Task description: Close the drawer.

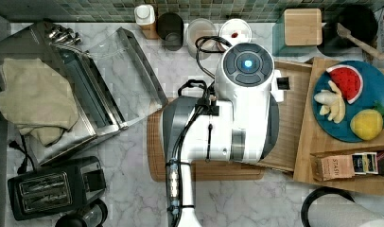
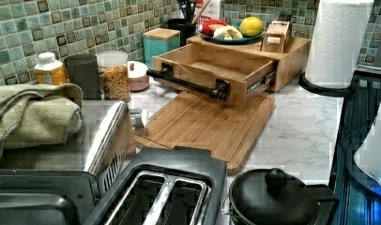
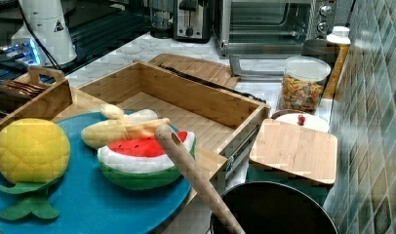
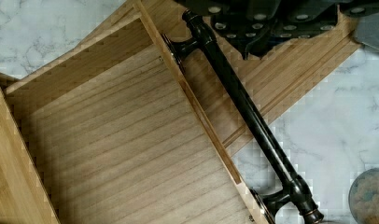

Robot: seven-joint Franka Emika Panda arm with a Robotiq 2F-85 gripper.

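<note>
From the top view we are seeing the arm (image 1: 237, 113) hanging over the drawer (image 1: 289, 127); in the left view the drawer (image 2: 212, 65) is standing pulled out over the cutting board (image 2: 202, 126), empty, so closing is not yet begun. In the wrist view the gripper (image 4: 267, 28) is hovering by the black handle (image 4: 243, 107), and its fingers are almost closed; next we judge a push on the drawer front toward the cabinet.

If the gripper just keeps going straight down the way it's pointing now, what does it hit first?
Most likely the drawer's black bar handle, which runs right under the gripper in the wrist view. Just past it on either side lie the cutting board and the open drawer. Depth is unclear, so the exact contact spot is uncertain.
</note>
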